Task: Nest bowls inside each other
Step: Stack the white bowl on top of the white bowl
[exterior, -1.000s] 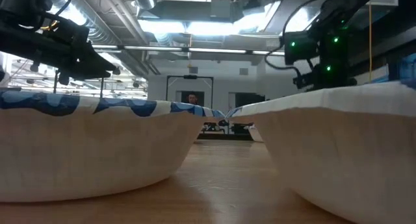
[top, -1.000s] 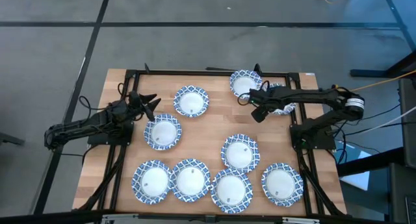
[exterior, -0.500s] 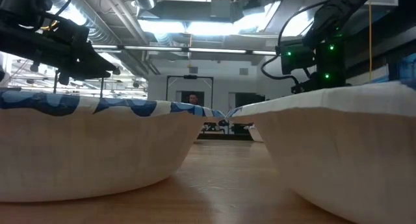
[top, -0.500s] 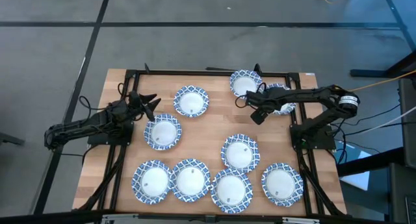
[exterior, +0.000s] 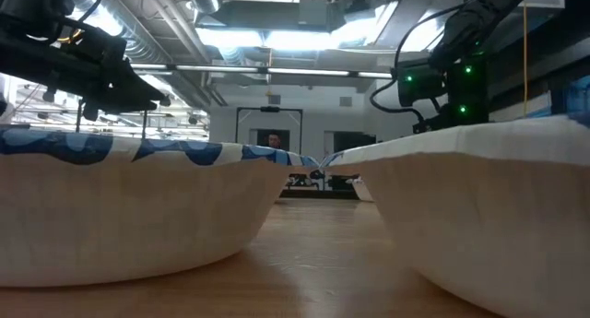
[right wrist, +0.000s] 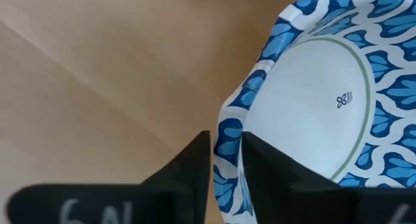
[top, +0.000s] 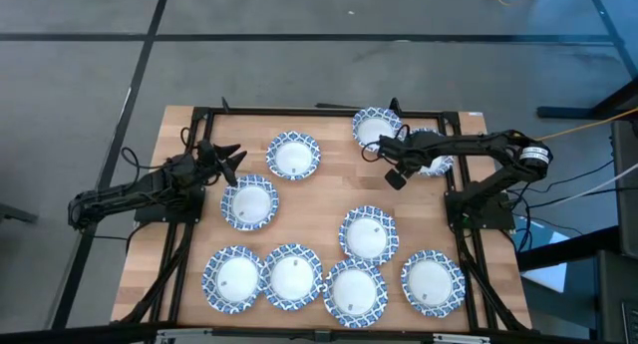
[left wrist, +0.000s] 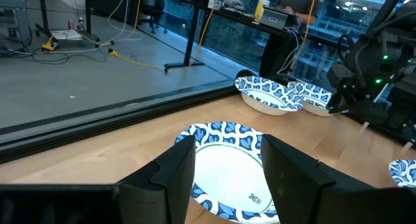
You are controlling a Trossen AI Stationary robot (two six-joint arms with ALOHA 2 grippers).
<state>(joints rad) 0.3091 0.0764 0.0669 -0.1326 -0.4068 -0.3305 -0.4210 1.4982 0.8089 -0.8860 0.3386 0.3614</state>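
Note:
Several blue-and-white patterned bowls with white insides sit apart on the wooden table (top: pixel 329 189). Two stand at the far right: one bowl (top: pixel 377 128) in the open and one bowl (top: pixel 437 168) partly under my right arm. My right gripper (top: pixel 404 165) is shut on that second bowl's rim. My left gripper (top: pixel 227 157) waits open at the table's left. It stands above the table, short of another bowl (left wrist: pixel 224 165), and touches nothing. My right gripper pinches the bowl's patterned rim (right wrist: pixel 227 143) between its two fingers, one finger (right wrist: pixel 263 165) on the white inside and the other outside. The fingers slant down from above. The rim is buckled between them. Whether the bowl is lifted off the table, I cannot tell.
More bowls lie in a row along the near edge (top: pixel 293 275), one at mid-right (top: pixel 368 233) and one at mid-left (top: pixel 249 201). A dark frame (top: pixel 299 110) borders the table. Two near bowls (exterior: pixel 138 207) fill the low view.
My right arm has stayed in place over the far-right bowls while its gripper closed.

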